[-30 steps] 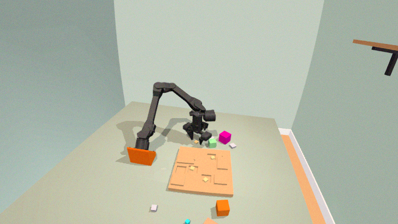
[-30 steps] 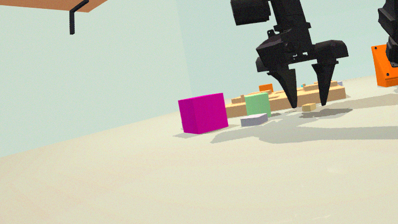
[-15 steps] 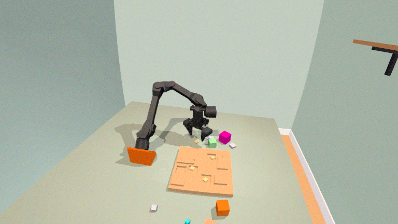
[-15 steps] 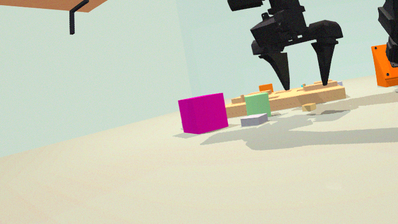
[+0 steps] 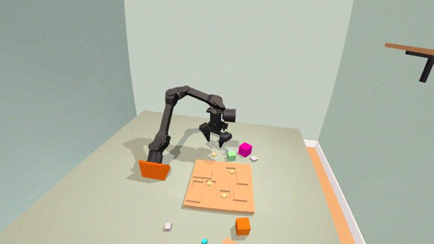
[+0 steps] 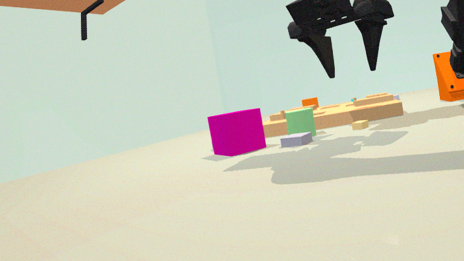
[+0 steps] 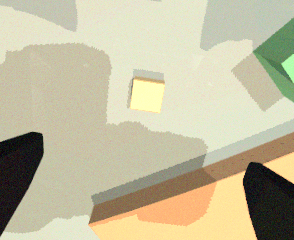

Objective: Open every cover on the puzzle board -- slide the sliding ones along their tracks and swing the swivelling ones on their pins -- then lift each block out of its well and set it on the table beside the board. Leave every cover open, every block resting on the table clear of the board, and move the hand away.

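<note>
The orange-tan puzzle board (image 5: pixel 209 205) (image 6: pixel 331 121) (image 7: pixel 232 200) lies flat. Its raised covers include one at back left (image 5: pixel 201 172), one at front left (image 5: pixel 194 194), one at back right (image 5: pixel 242 178) and one at front right (image 5: pixel 240 195). Small yellow blocks sit in uncovered wells: back right (image 5: pixel 232 171), centre left (image 5: pixel 209 182) and front centre (image 5: pixel 224 195). Another yellow block (image 5: pixel 213 154) (image 6: pixel 359 124) (image 7: pixel 147 95) rests on the table just behind the board, clear of it. My gripper (image 5: pixel 214 143) (image 6: pixel 352 74) (image 7: pixel 146 158) is open and empty, raised above that block.
A green cube (image 5: pixel 231 156) (image 6: pixel 301 121) (image 7: pixel 287 75), magenta cube (image 5: pixel 244 149) (image 6: pixel 237 132) and lavender pieces (image 5: pixel 254 158) (image 6: pixel 295 139) stand behind the board. An orange cube (image 5: pixel 242 226), cyan piece (image 5: pixel 204 240) and another lavender piece (image 5: pixel 168 226) are in front.
</note>
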`<state>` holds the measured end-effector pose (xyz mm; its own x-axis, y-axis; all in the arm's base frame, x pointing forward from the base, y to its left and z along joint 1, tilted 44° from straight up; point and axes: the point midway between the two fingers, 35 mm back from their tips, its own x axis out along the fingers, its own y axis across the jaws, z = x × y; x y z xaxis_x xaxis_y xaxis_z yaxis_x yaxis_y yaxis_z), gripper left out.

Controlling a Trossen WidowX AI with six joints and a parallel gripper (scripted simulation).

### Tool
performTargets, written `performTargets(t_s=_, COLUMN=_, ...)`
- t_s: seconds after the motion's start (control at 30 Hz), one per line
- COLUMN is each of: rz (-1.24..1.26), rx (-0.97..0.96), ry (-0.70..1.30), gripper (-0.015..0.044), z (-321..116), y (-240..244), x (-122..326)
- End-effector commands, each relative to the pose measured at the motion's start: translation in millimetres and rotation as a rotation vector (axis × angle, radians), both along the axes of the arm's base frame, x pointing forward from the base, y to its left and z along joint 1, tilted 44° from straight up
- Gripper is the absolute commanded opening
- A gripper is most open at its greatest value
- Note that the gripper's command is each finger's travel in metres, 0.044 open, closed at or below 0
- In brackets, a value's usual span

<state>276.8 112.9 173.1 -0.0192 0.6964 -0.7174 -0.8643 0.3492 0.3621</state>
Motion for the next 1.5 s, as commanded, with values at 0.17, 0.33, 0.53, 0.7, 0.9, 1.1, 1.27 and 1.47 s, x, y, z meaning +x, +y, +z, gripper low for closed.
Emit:
performTargets(t_s=0.17, rz=0.031, rx=-0.014, ry=-0.038, gripper=0.0204, z=-25, y=-28, x=15)
performTargets(t_s=0.33, rz=0.056, rx=-0.022, ry=-0.064, gripper=0.0072, z=-44, y=-49, x=23)
performTargets(t_s=0.53, rz=0.087, rx=-0.028, ry=-0.093, gripper=0.0000, z=-68, y=-75, x=29)
performTargets(t_s=0.7, rz=0.115, rx=-0.029, ry=-0.116, gripper=0.0000, z=-88, y=-96, x=30)
performTargets(t_s=0.9, rz=0.148, rx=-0.024, ry=-0.146, gripper=0.0000, z=-112, y=-121, x=29)
performTargets(t_s=1.1, rz=0.182, rx=-0.014, ry=-0.177, gripper=0.0000, z=-136, y=-145, x=23)
performTargets(t_s=1.27, rz=0.209, rx=-0.002, ry=-0.203, gripper=0.0000, z=-155, y=-163, x=19)
performTargets(t_s=1.47, rz=0.212, rx=0.000, ry=-0.207, gripper=0.0000, z=-161, y=-162, x=19)
